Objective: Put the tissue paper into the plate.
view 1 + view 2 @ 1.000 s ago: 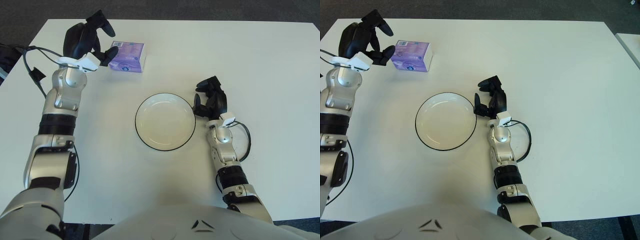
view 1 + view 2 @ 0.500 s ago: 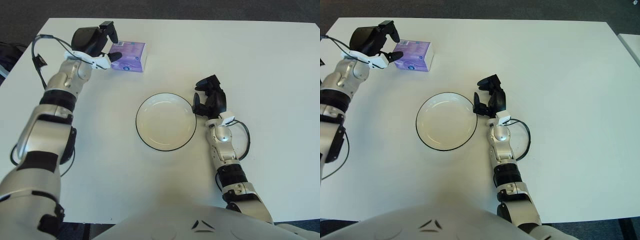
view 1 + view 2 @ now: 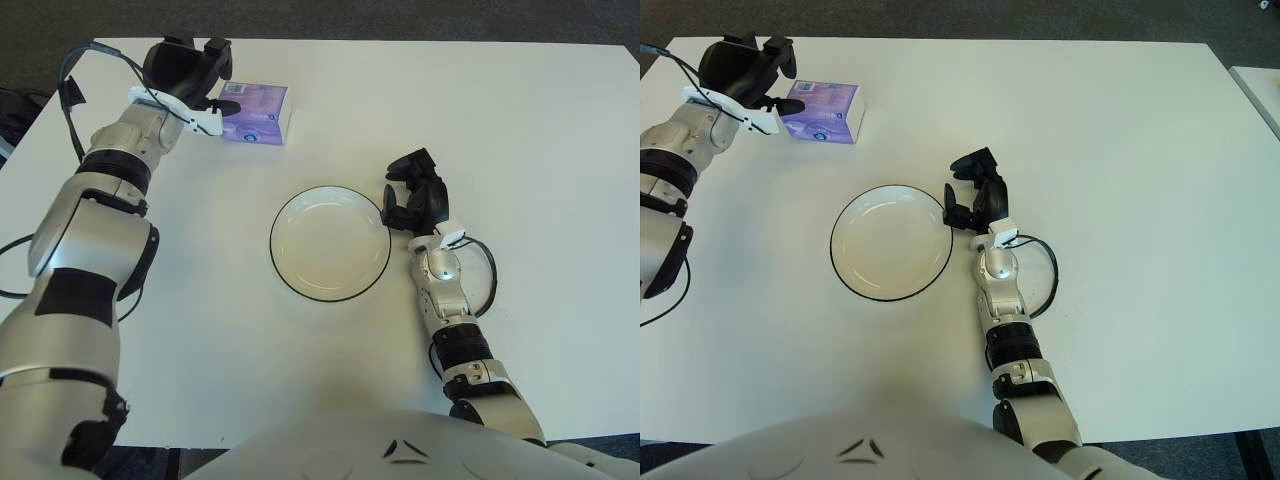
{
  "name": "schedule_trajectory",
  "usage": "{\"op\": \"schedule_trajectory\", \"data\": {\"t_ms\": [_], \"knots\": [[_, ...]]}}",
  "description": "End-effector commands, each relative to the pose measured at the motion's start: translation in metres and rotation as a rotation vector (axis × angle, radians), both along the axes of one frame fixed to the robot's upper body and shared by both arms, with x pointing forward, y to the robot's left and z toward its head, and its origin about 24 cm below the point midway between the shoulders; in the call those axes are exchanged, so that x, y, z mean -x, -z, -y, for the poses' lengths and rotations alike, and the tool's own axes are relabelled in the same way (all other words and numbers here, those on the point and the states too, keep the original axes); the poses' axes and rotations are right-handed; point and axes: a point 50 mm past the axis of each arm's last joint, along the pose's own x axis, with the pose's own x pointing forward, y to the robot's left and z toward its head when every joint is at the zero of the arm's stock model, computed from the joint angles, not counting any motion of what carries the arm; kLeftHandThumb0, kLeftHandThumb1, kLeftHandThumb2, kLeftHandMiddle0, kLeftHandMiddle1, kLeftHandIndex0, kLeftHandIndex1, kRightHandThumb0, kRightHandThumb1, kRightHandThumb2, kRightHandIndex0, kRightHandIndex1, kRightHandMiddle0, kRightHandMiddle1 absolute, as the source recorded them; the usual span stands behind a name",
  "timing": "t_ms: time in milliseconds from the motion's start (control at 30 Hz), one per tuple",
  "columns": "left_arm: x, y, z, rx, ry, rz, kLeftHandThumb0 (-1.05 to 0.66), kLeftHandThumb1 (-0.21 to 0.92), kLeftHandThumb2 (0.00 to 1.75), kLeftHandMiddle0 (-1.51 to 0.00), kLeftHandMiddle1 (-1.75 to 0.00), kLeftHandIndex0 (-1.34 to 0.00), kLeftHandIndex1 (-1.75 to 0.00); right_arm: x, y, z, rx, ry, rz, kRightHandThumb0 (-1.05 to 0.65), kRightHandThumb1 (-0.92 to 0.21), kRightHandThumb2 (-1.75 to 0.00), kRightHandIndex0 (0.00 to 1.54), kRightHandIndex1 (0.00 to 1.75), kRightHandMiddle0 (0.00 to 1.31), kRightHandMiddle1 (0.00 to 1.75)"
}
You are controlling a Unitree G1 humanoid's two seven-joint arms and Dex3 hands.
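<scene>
Left hand at the tissue pack, far-left of the table; plate unoccupied at centre.

The right eye view shows the table's (image 3: 1120, 150) right edge and a strip of a second pale surface (image 3: 1262, 95) beyond it; the left eye view cuts both off but shows more of the left arm and its black cable (image 3: 70, 85). The tissue paper (image 3: 254, 112), a purple pack, carries white print and a round emblem on top, too small to read. It lies flat on the table, well apart from the black-rimmed white plate (image 3: 330, 243). The left hand (image 3: 188, 72) sits just beside the pack's left end, dark fingers (image 3: 783, 58) spread over that edge; contact cannot be confirmed and nothing is grasped. The right hand (image 3: 412, 192) shows just right of the plate's rim, fingers loosely curled, holding nothing.
</scene>
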Motion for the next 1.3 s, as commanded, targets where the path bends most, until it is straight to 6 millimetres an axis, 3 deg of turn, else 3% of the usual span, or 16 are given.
{"op": "schedule_trajectory", "data": {"t_ms": [0, 200, 233, 300, 467, 800, 1267], "knots": [[0.000, -0.015, -0.008, -0.084, -0.048, 0.081, -0.36, 0.84, 0.62, -0.22, -1.39, -0.25, -1.74, 0.017, 0.044, 0.001, -0.023, 0.022, -0.192, -0.01, -0.42, -1.14, 0.61, 1.65, 0.36, 1.64], [-0.001, -0.022, -0.010, -0.223, -0.092, 0.164, -0.35, 0.91, 0.52, -0.17, -0.94, -0.20, -1.74, 0.017, 0.045, 0.001, -0.036, 0.015, -0.198, -0.01, -0.42, -1.14, 0.62, 1.64, 0.36, 1.63], [-0.001, -0.024, -0.011, -0.243, -0.098, 0.180, -0.44, 0.89, 0.51, -0.17, -0.83, -0.13, -1.55, 0.017, 0.045, 0.000, -0.038, 0.014, -0.200, -0.01, -0.42, -1.14, 0.62, 1.64, 0.36, 1.64], [0.000, -0.026, -0.011, -0.273, -0.107, 0.208, -0.54, 0.87, 0.49, -0.18, -0.67, -0.05, -1.32, 0.017, 0.046, 0.000, -0.041, 0.014, -0.203, -0.01, -0.42, -1.14, 0.62, 1.64, 0.36, 1.63], [0.000, -0.032, -0.012, -0.305, -0.122, 0.272, -0.64, 0.87, 0.42, -0.20, -0.43, -0.01, -1.07, 0.016, 0.047, 0.001, -0.046, 0.015, -0.209, -0.01, -0.42, -1.14, 0.62, 1.64, 0.36, 1.63], [0.000, -0.036, -0.007, -0.195, -0.070, 0.274, -0.74, 0.90, 0.30, -0.22, -0.22, 0.00, -0.86, 0.015, 0.049, 0.000, -0.041, 0.016, -0.220, -0.01, -0.41, -1.14, 0.63, 1.63, 0.37, 1.62], [-0.002, -0.027, 0.007, -0.252, -0.007, 0.261, -0.86, 0.92, 0.40, -0.18, -0.09, 0.00, -0.80, 0.014, 0.051, 0.000, -0.037, 0.020, -0.223, -0.01, -0.40, -1.15, 0.63, 1.64, 0.38, 1.62]]}}
